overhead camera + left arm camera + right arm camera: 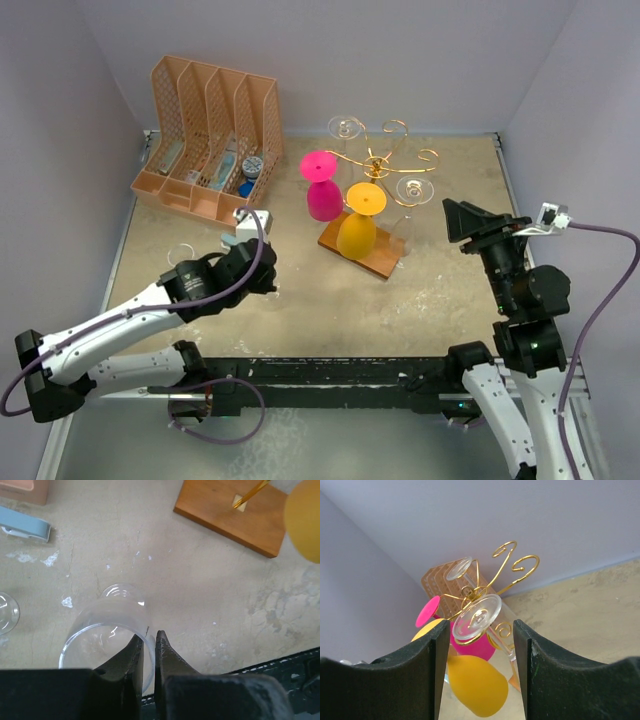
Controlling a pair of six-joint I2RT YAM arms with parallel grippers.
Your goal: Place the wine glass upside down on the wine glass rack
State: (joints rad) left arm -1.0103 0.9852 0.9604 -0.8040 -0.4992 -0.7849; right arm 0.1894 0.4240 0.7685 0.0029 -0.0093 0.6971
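Pinching the rim of the clear wine glass (100, 625) with the left hand (149, 637) — jaws closed down to a sliver, one finger inside the bowl and one outside, clamping only the thin glass wall. Gripping at the rim rather than the stem, probably for leaving the foot free to slide into a wire curl after turning over. Resting on the tabletop (440, 290) to the near left of the wine glass rack (375, 163), well apart from its wooden base (230, 510); upright or tipped, hard to tell. Hovering just right of the rack with the right hand (481, 625) — fingers half open, grasping nothing, facing the hung glasses. Carrying a pink glass (322, 195), a yellow glass (358, 228) and clear ones bowl-down, with back-right curls seemingly spare.
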